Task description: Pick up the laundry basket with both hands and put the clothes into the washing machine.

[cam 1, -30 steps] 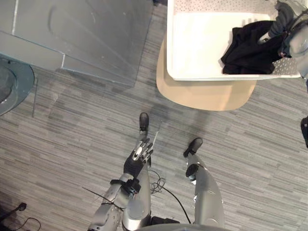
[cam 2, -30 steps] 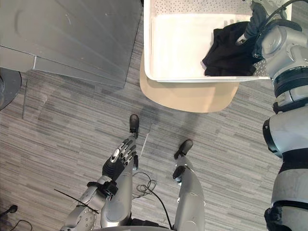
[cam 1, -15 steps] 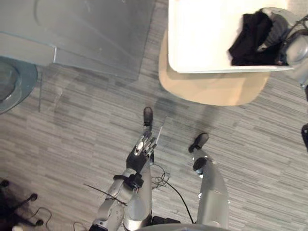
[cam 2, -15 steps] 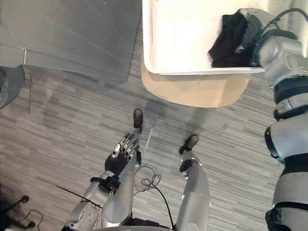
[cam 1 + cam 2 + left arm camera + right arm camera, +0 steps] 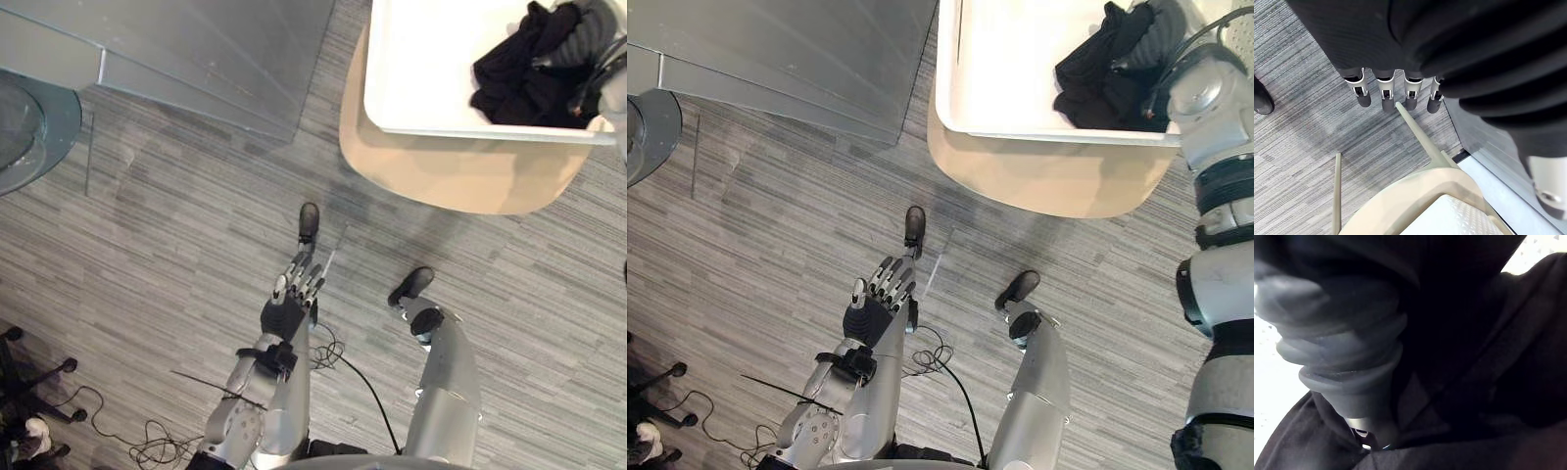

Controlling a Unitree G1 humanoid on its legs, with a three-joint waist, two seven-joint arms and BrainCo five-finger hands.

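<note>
1. Laundry basket (image 5: 421,69): white, with perforated walls. It stands on a round beige chair (image 5: 460,181) ahead of the robot and to its right. It is not lifted.

2. Black clothes (image 5: 519,78): they lie bunched in the right end of the basket, against its wall. The rest of the basket's bottom is bare.

3. Right hand (image 5: 586,31): it reaches into the basket from the right, with its dark ribbed cover pressed into the clothes. In the right wrist view black cloth wraps closely about the cover. The fingers are buried in the fabric, so I cannot tell whether they are clamped on it.

4. Left hand (image 5: 289,311): it hangs low over the grey striped floor (image 5: 147,245), well apart from the basket. Its fingers (image 5: 1386,95) are straight, side by side, and hold nothing. Past them, the left wrist view shows the chair's slim beige legs (image 5: 1420,137).

5. Surroundings: a large grey panel (image 5: 196,49) lies to the front left, with a round glassy disc (image 5: 24,127) at the far left. A castor chair base (image 5: 29,377) stands at the lower left.
</note>
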